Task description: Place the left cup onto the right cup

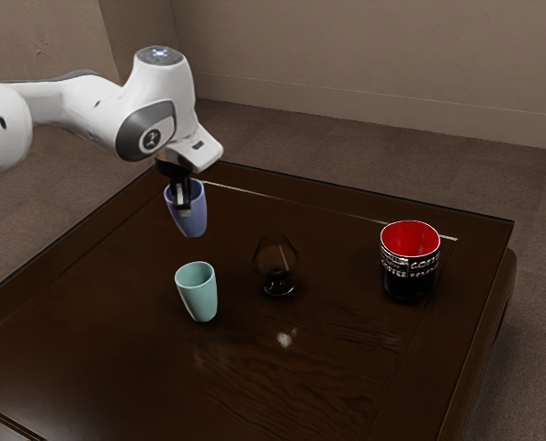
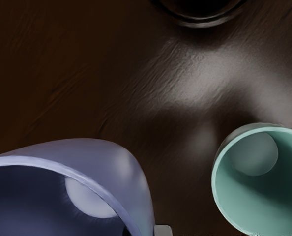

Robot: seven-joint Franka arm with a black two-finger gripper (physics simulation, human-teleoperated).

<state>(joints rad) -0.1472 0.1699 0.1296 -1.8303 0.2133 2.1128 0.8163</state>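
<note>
Exterior view, upper left of frame: arm [image 1: 71, 106] enters, gripper [image 1: 183, 193] pointing down. Fingers are closed narrowly on the wall of the blue cup [image 1: 188, 213], one inside the rim and one outside. The cup hangs clear of the table [image 1: 117, 367], slightly tilted. The rim pinch presumably leaves its base free for stacking.

Lower, slightly toward the exterior view's right: teal cup [image 1: 197, 290], upright on the table, mouth open. Judged the target. The held cup is not yet over it.

Centre: dark wine glass [image 1: 277, 265] near the teal cup, a possible collision risk. Right of frame: red-lined mug [image 1: 409, 260], well apart. Wrist view: both cup mouths sit side by side.
</note>
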